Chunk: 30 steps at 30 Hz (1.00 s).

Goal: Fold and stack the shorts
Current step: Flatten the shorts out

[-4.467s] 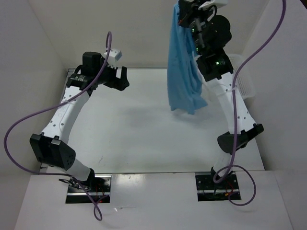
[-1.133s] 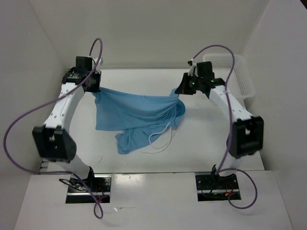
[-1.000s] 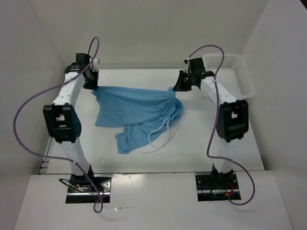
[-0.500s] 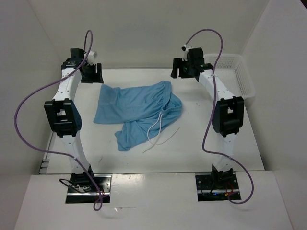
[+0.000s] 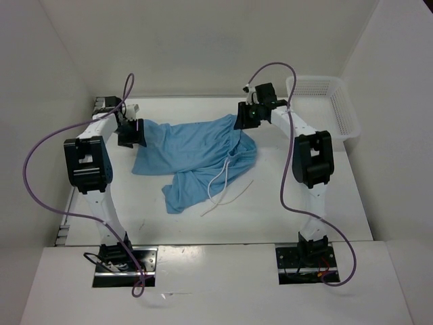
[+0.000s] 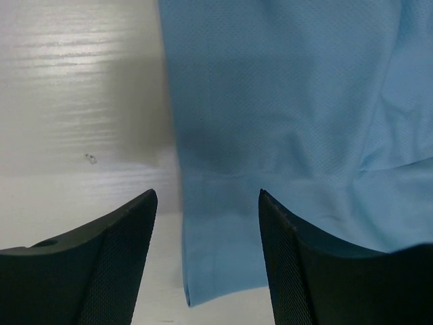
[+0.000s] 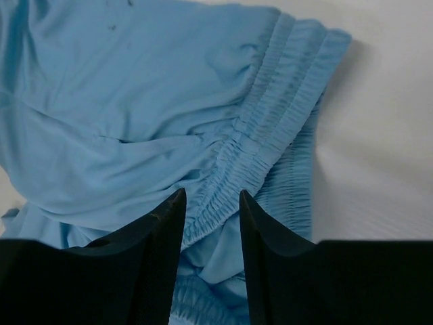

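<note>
Left gripper (image 6: 207, 196) and right gripper (image 7: 212, 193) hang empty, jaws parted, over crumpled shorts (image 5: 196, 152); drawstring (image 5: 212, 188) half hidden in folds.

No readable text — no labels, brands, numbers.

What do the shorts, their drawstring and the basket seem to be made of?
The shorts: soft matte knit fabric, probably; fine texture and gathered waistband show. The drawstring: thin white cord, likely. The basket: white plastic mesh, seemingly, with perforated walls.
</note>
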Each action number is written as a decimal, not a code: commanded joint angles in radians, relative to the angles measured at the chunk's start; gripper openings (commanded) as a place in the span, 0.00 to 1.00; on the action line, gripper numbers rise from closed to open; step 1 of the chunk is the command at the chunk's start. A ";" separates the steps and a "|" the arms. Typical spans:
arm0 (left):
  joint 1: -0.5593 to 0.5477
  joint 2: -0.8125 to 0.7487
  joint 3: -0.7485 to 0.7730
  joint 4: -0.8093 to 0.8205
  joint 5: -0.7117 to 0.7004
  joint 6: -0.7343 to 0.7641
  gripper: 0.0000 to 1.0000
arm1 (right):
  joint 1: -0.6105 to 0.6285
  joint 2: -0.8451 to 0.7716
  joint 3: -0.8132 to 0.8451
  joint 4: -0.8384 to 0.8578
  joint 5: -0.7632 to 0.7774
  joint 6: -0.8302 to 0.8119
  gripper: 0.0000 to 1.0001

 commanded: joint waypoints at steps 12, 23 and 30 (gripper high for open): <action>0.016 0.133 0.081 0.090 0.093 0.004 0.71 | 0.016 -0.025 -0.173 0.009 -0.106 0.127 0.56; 0.016 0.122 0.064 0.051 0.175 0.004 0.25 | 0.036 0.032 -0.161 0.046 -0.161 0.162 0.48; 0.036 0.070 0.033 0.031 0.165 0.004 0.04 | 0.036 0.053 -0.123 0.066 -0.137 0.150 0.15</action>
